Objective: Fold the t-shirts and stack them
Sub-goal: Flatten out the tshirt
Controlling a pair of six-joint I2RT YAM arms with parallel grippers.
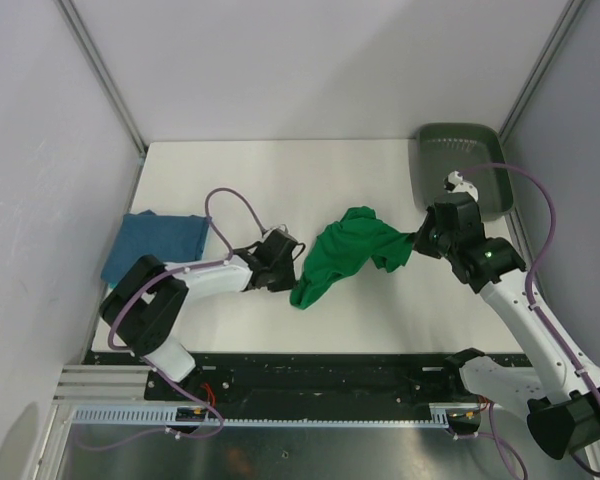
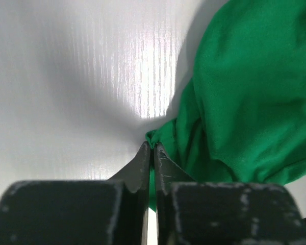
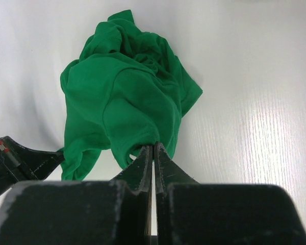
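The bright green t-shirt [image 1: 348, 254] lies crumpled in a heap at mid-table. My left gripper [image 1: 292, 274] is shut on its lower left edge; in the left wrist view a fold of green t-shirt [image 2: 234, 102] is pinched between the jaws of the left gripper [image 2: 152, 146]. My right gripper [image 1: 413, 241] is shut on the shirt's right edge, and the right wrist view shows the green t-shirt [image 3: 127, 97] bunched at the tips of the right gripper [image 3: 153, 147]. The teal blue t-shirt [image 1: 155, 244] lies folded flat at the table's left edge.
A dark grey-green tray [image 1: 492, 190] sits at the back right corner, just behind the right arm. The left arm's gripper body [image 3: 18, 164] shows at the left of the right wrist view. White walls enclose the table on three sides.
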